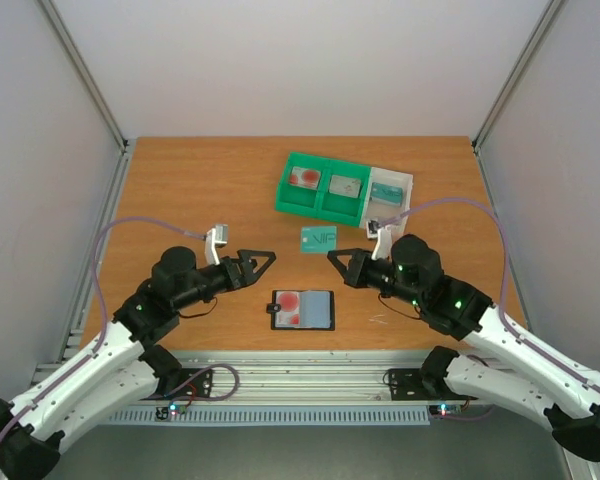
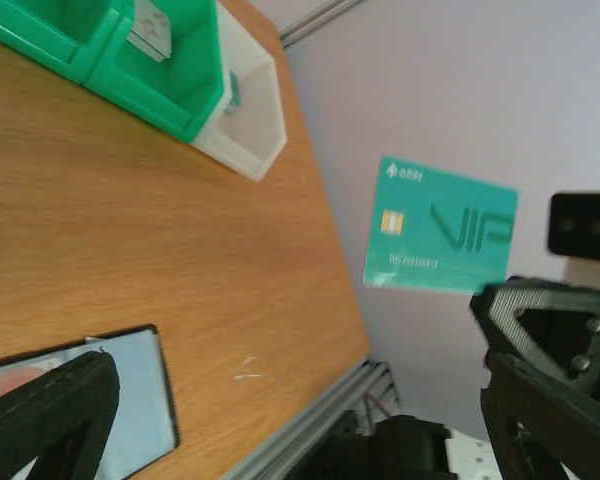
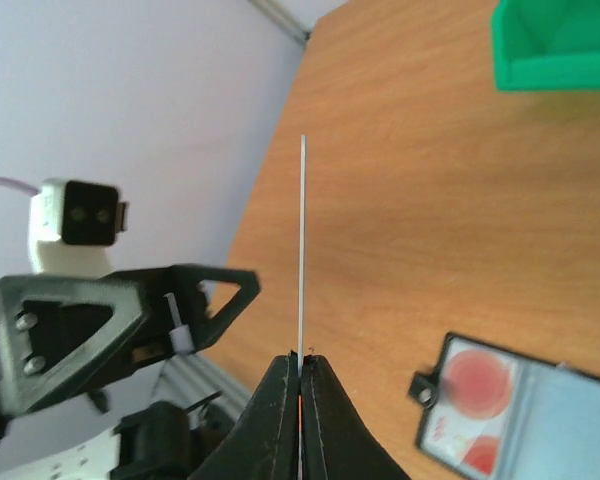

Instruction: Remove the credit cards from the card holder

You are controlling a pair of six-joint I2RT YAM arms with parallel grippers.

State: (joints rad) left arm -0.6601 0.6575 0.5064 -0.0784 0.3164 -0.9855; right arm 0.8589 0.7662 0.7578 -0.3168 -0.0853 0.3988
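Firmly pressed together, the right gripper [image 3: 300, 362] pinches the teal card [image 2: 440, 238] by one edge, holding it in the air with its face toward the spread, empty left gripper [image 1: 267, 262]. Beyond it across bare tabletop [image 1: 200, 190] stands the green tray [image 1: 315, 207], with the white tray [image 1: 406, 179] alongside. At the near edge, between both arms, the card holder [image 1: 320, 312] lies open, long axis left-right, holding a whitish card [image 1: 289, 305].
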